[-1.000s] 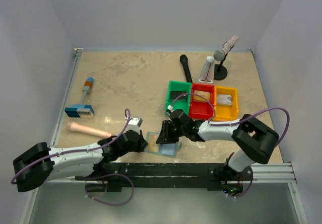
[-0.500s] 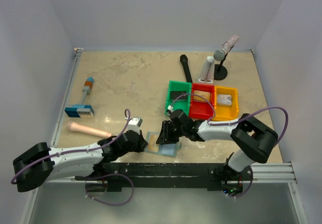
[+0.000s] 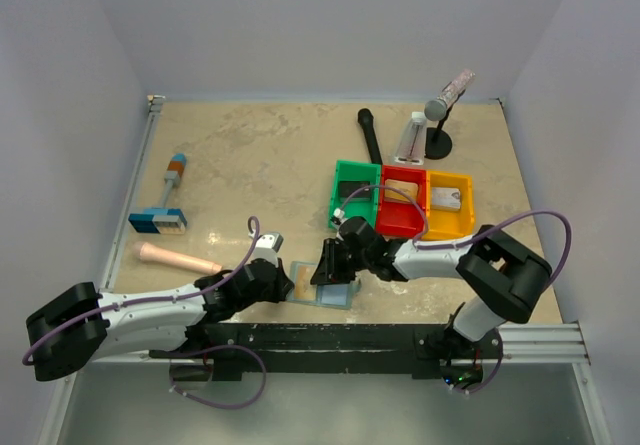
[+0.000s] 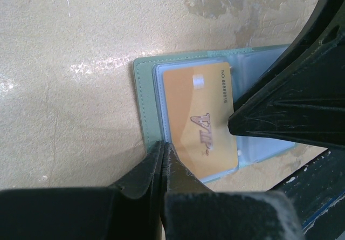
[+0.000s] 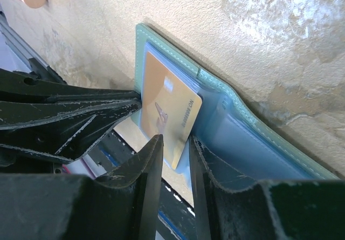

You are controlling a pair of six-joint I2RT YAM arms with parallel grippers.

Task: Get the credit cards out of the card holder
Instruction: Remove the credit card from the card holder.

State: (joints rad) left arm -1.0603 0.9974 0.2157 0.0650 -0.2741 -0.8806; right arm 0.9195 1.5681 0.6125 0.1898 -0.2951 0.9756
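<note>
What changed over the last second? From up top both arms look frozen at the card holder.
Nothing visibly changed. The left gripper stays shut, tips at the edge of the card holder. The right gripper stays at the corner of the tan-orange card, which still lies in the open holder. Whether that card is actually pinched cannot be told.

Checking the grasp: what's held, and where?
Right gripper straddles a corner of the tan-orange card; whether it pinches is unclear. Left gripper, shut, sits at the edge of the card holder.
</note>
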